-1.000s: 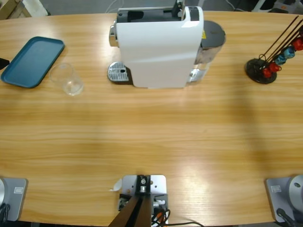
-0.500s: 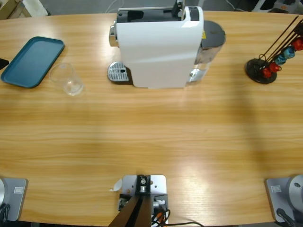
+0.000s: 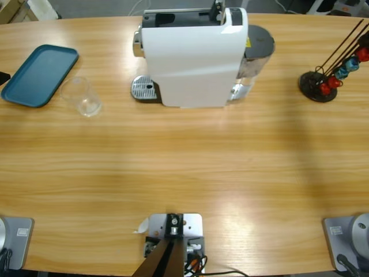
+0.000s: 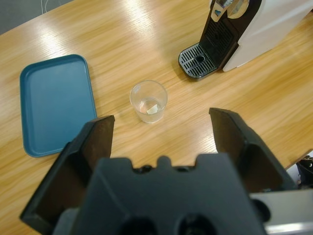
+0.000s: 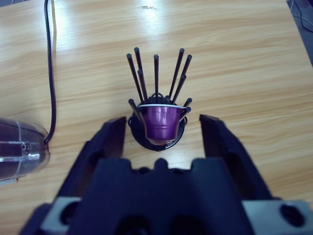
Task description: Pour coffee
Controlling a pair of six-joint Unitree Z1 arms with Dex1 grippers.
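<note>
Standing on the far side of the wooden table (image 3: 184, 173) is a white coffee machine (image 3: 193, 57), its metal drip grate (image 3: 144, 89) jutting out at its left end. Left of the grate, a small clear glass (image 3: 82, 96) is sitting upright on the bare wood, just beside the near right edge of a teal tray (image 3: 39, 75), which is lying flat near the table's far left corner. No coffee is showing anywhere; the glass appears to be holding none, though a pale glint at its bottom is making that hard to judge.

Hovering above the table, the left gripper (image 4: 161, 127) is keeping its jaws spread wide with nothing between them, and the left wrist view is looking past them at the glass, the tray to its left and the machine's grate further off to the right.

The right gripper (image 5: 161, 128) is likewise holding its jaws wide apart and gripping nothing. Between them, lower down, a black capsule stand (image 5: 157, 110) of thin rods is carrying a purple capsule (image 5: 160, 121). In the high view the stand is sitting near the table's far right edge with red and blue capsules (image 3: 340, 72) on its rods. A black cable (image 5: 50, 68) is running across the wood to the left of the stand in the right wrist view.
</note>
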